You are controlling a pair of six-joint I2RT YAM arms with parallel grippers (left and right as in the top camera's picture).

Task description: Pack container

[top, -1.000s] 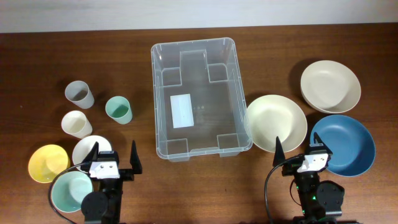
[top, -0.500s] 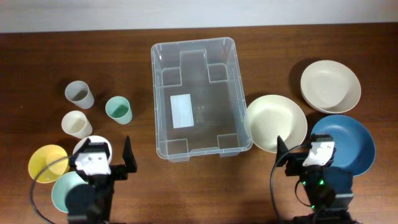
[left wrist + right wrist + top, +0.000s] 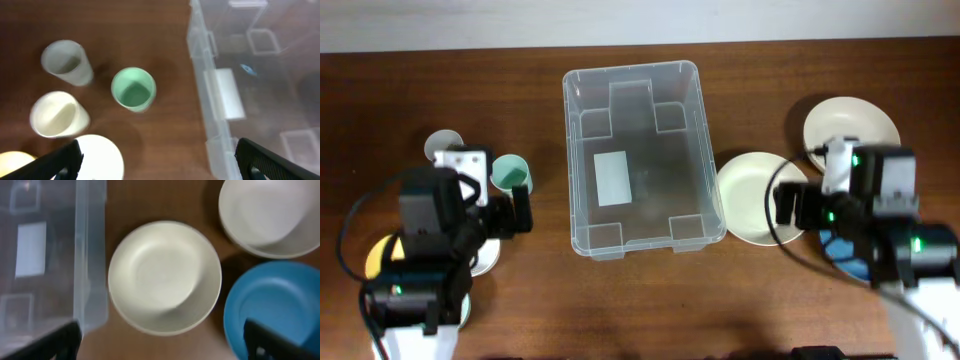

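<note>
While both arms hang above the wooden tabletop [image 3: 640, 300], the container [image 3: 640, 160] stands upright in the middle of it. Its long sides run near to far, and a white label [image 3: 613, 178] shows through its clear base. The left jaws are spread wide and grip nothing. They hang over a cluster of tableware left of the container: a green cup [image 3: 133, 89] closest to the bin's wall, a grey cup [image 3: 67, 62] farther left, and a cream cup [image 3: 57, 114] and a white bowl [image 3: 100, 160] on the near side. The right jaws also stand wide apart, holding nothing, above a cream bowl [image 3: 165, 277] that lies just beside the container's right wall. A beige bowl [image 3: 270, 217] sits to the far right and a blue bowl [image 3: 270, 315] to the near right, both close to the cream one.
</note>
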